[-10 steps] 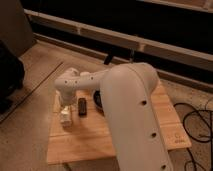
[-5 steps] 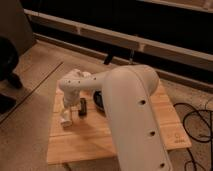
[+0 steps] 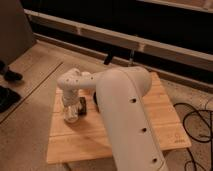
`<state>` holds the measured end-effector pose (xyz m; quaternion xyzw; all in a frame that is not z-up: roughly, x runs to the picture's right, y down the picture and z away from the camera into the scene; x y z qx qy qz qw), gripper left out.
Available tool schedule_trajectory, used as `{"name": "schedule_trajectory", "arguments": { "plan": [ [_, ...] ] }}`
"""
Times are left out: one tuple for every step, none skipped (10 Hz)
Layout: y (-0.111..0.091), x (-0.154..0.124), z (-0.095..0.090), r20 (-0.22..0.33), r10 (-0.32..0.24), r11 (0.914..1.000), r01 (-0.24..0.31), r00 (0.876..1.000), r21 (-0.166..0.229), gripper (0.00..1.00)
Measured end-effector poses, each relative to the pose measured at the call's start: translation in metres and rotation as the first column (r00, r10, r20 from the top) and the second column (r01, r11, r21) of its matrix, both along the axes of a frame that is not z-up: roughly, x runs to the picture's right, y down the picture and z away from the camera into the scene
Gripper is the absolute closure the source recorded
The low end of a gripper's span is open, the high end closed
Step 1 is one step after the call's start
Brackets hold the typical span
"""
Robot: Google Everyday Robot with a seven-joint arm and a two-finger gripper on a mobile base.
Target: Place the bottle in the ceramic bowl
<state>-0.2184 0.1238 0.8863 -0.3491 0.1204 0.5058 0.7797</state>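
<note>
My gripper (image 3: 70,106) hangs over the left part of the wooden table (image 3: 160,107), pointing down from the white wrist. The small whitish shape under the wrist is the gripper itself; I cannot make out the bottle. I cannot tell whether the gripper holds it. Just right of the gripper a sliver of the dark ceramic bowl (image 3: 94,103) shows. My thick white arm (image 3: 125,115) hides the rest of the bowl.
A flat black bar (image 3: 82,106) lies between the gripper and the bowl. A person's dark shoes (image 3: 9,76) stand on the floor at the far left. Black cables (image 3: 197,125) trail on the floor to the right. A dark wall with rails runs behind the table.
The gripper has stayed almost in place over the table's left part. The person's feet at the left have shifted.
</note>
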Motion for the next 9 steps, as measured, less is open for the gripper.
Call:
{"name": "schedule_trajectory", "arguments": {
  "plan": [
    [-0.002,-0.002,0.001,0.004,-0.010,0.9999,0.010,1.000,0.002,0.39],
    [-0.002,-0.004,0.001,0.008,-0.023,0.9997,0.023,1.000,0.000,0.49],
    [-0.002,-0.005,0.002,0.012,-0.028,0.9996,0.028,1.000,0.000,0.59],
    [0.001,-0.003,0.002,0.007,-0.036,0.9993,0.036,0.999,-0.009,0.70],
    [0.002,0.000,0.001,0.002,-0.040,0.9991,0.040,0.999,-0.013,0.80],
    [0.002,0.004,-0.002,-0.005,-0.041,0.9991,0.041,0.999,-0.015,0.91],
    [0.000,0.007,-0.004,-0.013,-0.036,0.9993,0.036,0.999,-0.011,0.98],
    [-0.003,0.012,-0.008,-0.022,-0.029,0.9996,0.029,0.999,-0.003,1.00],
    [-0.008,0.017,-0.014,-0.033,-0.015,0.9998,0.015,0.999,0.011,1.00]
  ]
}}
